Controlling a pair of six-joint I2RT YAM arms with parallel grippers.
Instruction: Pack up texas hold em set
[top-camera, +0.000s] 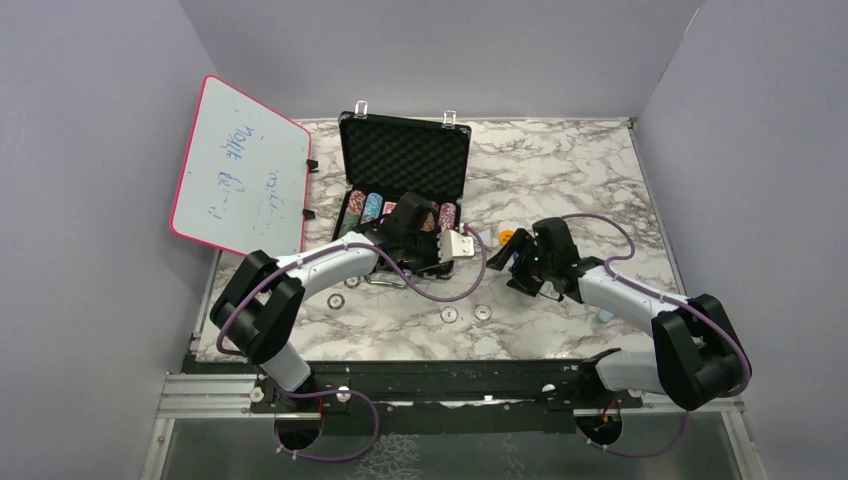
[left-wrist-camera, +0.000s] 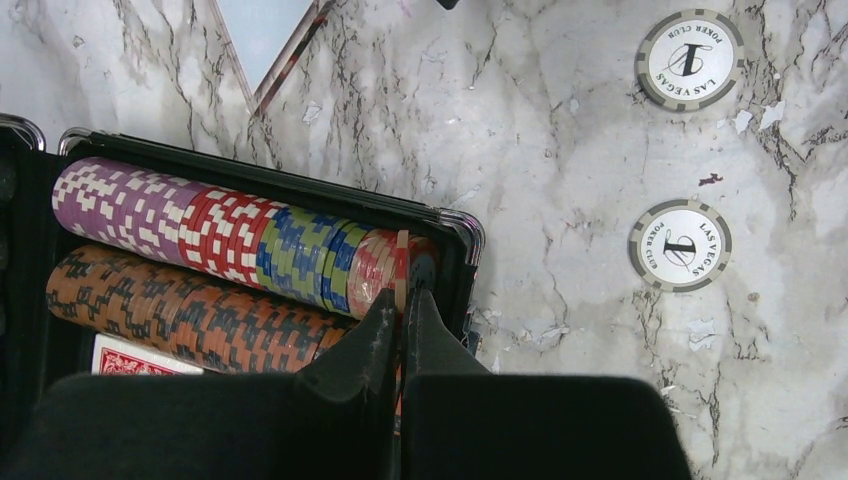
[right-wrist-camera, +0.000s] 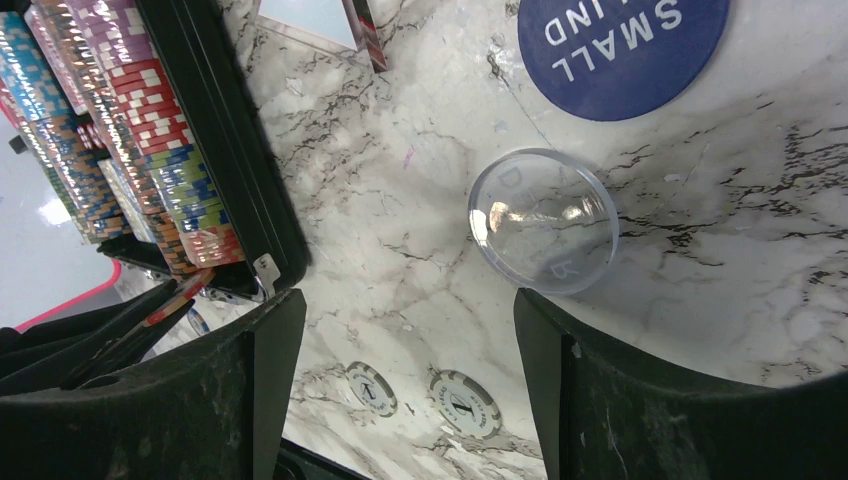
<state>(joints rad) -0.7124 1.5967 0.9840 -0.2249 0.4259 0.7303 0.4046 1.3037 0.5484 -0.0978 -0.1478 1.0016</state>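
Left pincer (left-wrist-camera: 403, 312) clamped edge-on upon one poker chip (left-wrist-camera: 402, 262); right pincer (right-wrist-camera: 405, 310) wide apart, holding nothing.
Briefcase (top-camera: 405, 155) lies open under the left pincer, its chip row (left-wrist-camera: 220, 230) nearly full just ahead of the tips. Judged risk: released askew, the chip jams on the case wall or tips out. Smooth marble-pattern table (left-wrist-camera: 560, 150) lets loose chips (left-wrist-camera: 680, 245) beside the pincer skid; plain lilac walls (top-camera: 450, 50) enclose it.

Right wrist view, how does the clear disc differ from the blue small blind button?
The clear disc is see-through with faint letters; the blue button is opaque with white print. The clear disc looks smaller and shows whole; the blue button is cut off by the top edge. Both are round and lie flat on the marble table.
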